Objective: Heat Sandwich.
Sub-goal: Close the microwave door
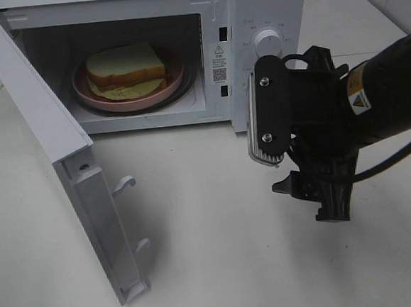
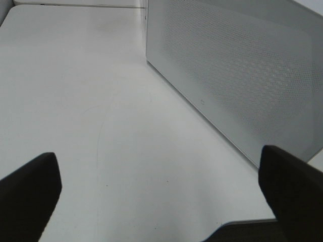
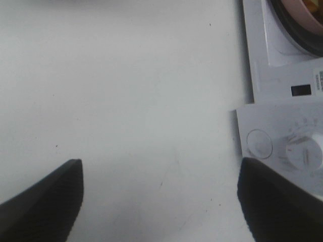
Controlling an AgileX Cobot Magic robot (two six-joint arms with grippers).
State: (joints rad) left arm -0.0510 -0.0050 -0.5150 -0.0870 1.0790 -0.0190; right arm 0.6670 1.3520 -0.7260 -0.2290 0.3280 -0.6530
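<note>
The sandwich point(image 1: 126, 69), white bread with a tan crust and a pale filling, lies on a round pink plate point(image 1: 170, 87) inside the open microwave point(image 1: 265, 3). My right gripper point(image 1: 309, 199) hangs in front of the control panel, pointing down at the table, open and empty. In the right wrist view its gripper point(image 3: 161, 201) shows dark fingertips point(image 3: 45, 201) spread wide over bare table, with the plate's rim point(image 3: 303, 17) at the picture's edge. My left gripper point(image 2: 161, 201) is open and empty beside a white dotted microwave panel point(image 2: 242, 75). It is out of the exterior view.
The microwave door point(image 1: 47, 137) swings far out to the front left, with two latch hooks point(image 1: 126, 182) on its edge. A white dial point(image 1: 268, 42) sits on the control panel and also shows as the dial point(image 3: 305, 151) in the right wrist view. White tabletop point(image 1: 199, 253) lies in front.
</note>
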